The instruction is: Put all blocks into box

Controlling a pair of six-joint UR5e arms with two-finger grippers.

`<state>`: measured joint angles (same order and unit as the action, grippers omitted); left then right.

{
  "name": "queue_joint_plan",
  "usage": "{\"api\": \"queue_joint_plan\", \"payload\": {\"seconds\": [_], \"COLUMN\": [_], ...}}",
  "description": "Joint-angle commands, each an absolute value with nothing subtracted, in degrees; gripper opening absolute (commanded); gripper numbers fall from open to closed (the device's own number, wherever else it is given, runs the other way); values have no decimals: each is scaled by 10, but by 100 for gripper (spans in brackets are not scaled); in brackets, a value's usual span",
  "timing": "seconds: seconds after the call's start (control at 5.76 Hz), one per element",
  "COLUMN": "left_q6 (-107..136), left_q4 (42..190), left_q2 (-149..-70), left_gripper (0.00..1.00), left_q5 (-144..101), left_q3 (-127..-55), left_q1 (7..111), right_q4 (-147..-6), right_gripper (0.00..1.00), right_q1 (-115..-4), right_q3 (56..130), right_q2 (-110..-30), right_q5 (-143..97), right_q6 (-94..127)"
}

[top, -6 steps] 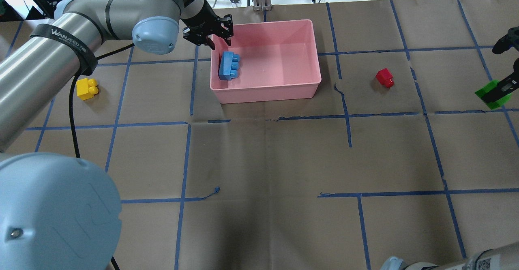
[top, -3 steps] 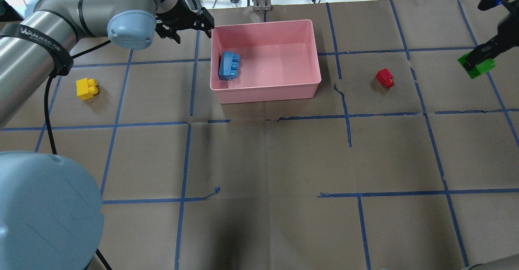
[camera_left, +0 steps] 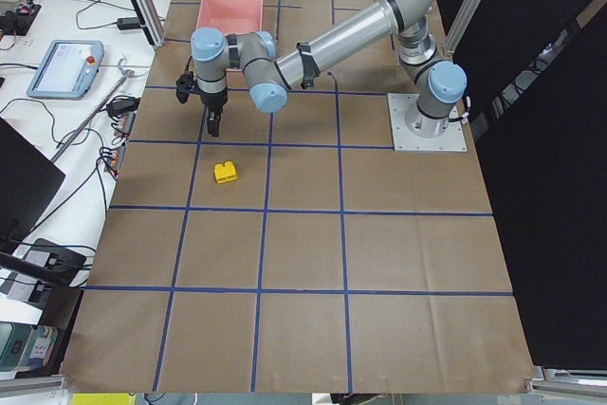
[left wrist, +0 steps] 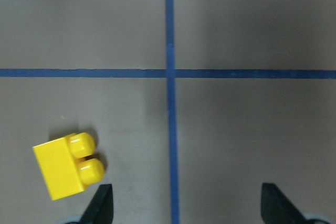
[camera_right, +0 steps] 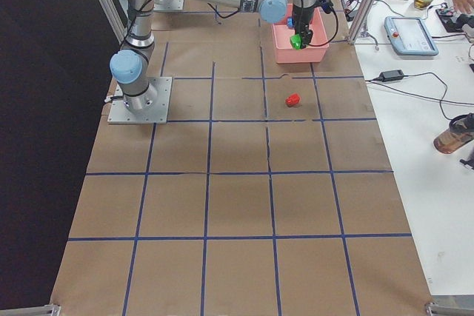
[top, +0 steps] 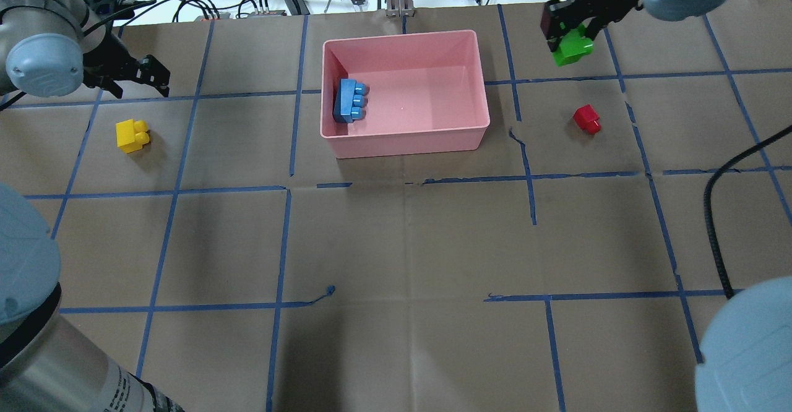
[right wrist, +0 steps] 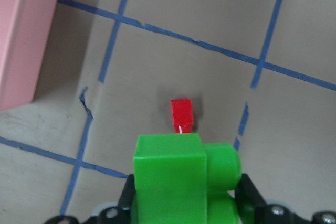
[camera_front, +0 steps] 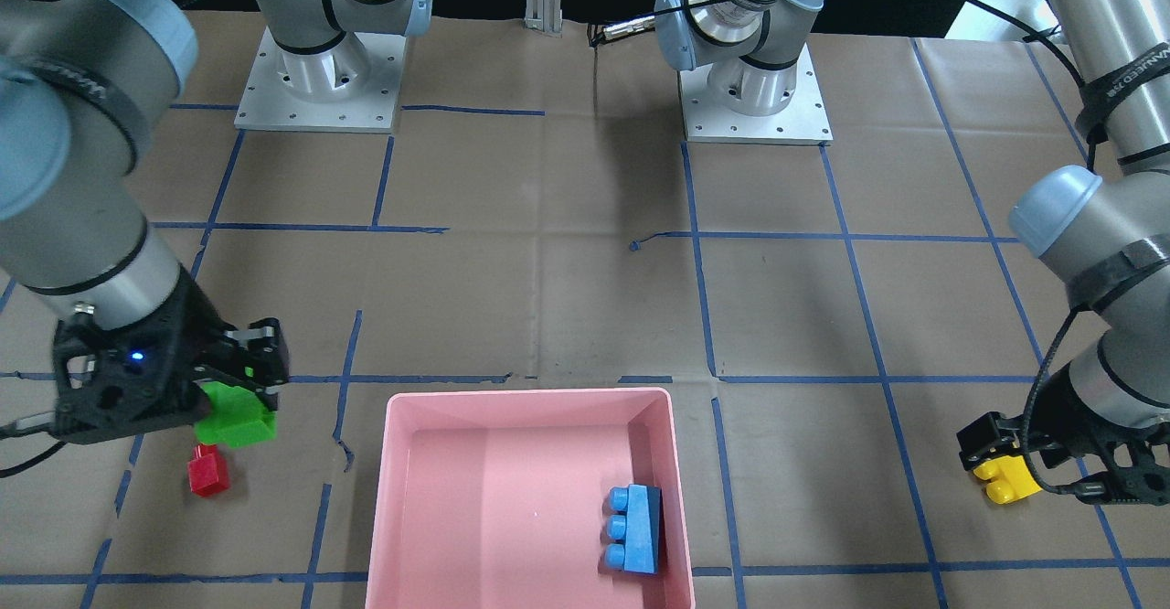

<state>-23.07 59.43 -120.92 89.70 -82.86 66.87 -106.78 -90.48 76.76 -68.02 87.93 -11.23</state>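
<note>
Green block (right wrist: 168, 177), pinched in the right gripper (top: 568, 39), is held over bare paper with the box (top: 402, 141) off to one side, so an early release would be landed outside; the spread left gripper (left wrist: 189, 205) is offset from the yellow block (left wrist: 65, 163), so a missed grasp is risked.

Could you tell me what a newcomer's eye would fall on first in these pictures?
The pink box at the table's far middle holds the blue block. The right claw holds the green block aloft near the red block, while the open left claw hovers near the yellow block.
</note>
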Motion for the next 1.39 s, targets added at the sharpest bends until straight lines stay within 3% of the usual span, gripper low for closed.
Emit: {"api": "queue_joint_plan", "payload": {"seconds": [0.0,0.35,0.52,0.69,0.87,1.04,1.21], "left_q6": [-249,-247,-250,-249,-253,-254,-249], "left_q4": [557,537,534,522,520,518,519], "left_q2": [-1269,-1297,-1300,-1309,-1311,-1314,-1311], "left_gripper": [99,99,99,99,96,83,47], "left_q5": [894,892,866,858,858,859,858], "left_q3": [-818,-820,-820,-824,-829,-829,-827], "left_q1": [620,606,604,605,604,604,604], "right_q4": [-1090,-1156,-1164,-1164,-1164,-1157,-1152], "right_gripper": [26,29,42,60,99,100,100], "right_q1": [-990,-996,-1001,-1004,-1005,-1004,-1003], "right_q3": [716,715,715,711,701,700,700], "right_q2": [-595,-514,-509,-511,-510,-515,-529], "right_q5": [880,878,846,807,804,803,809], "right_q6": [24,52,81,136,140,143,143]}}
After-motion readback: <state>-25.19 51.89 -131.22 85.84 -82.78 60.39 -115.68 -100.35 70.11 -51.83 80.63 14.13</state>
